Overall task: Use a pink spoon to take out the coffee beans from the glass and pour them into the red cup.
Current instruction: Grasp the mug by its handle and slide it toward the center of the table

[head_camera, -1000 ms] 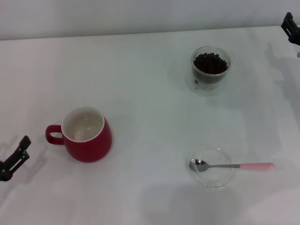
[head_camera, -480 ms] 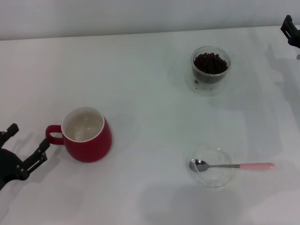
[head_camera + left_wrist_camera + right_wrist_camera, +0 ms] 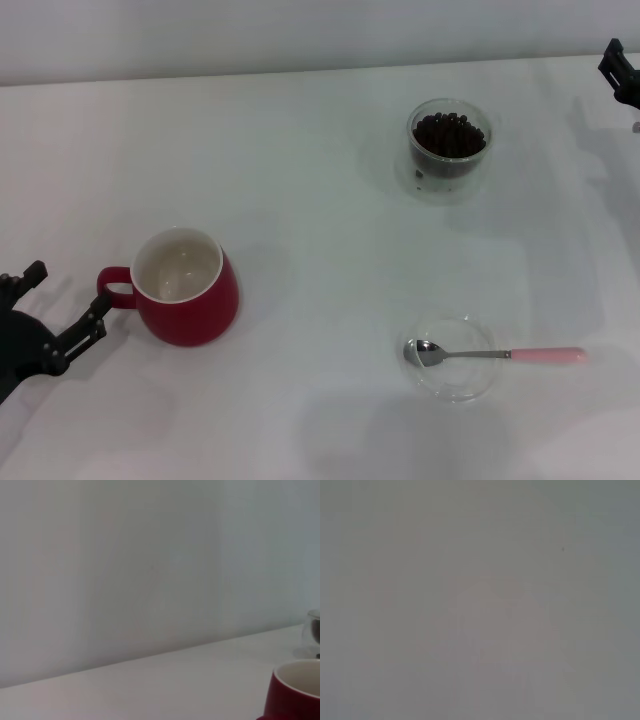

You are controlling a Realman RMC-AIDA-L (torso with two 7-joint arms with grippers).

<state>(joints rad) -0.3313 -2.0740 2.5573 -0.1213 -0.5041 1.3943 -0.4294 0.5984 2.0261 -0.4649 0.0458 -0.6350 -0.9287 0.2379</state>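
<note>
The red cup (image 3: 185,287) stands empty at the left of the white table, handle toward my left gripper; it also shows in the left wrist view (image 3: 296,692). My left gripper (image 3: 60,305) is open and empty just left of the handle. The glass (image 3: 449,149) with the coffee beans (image 3: 449,133) stands at the back right; its edge shows in the left wrist view (image 3: 314,632). The pink spoon (image 3: 495,354) lies with its bowl in a shallow glass saucer (image 3: 449,360) at the front right. My right gripper (image 3: 622,70) is at the far right edge.
The white table (image 3: 320,230) meets a pale wall at the back. The right wrist view shows only a blank grey surface.
My left gripper has come in from the left edge toward the red cup's handle, fingers now spread. The right gripper has barely shifted at the right edge.
</note>
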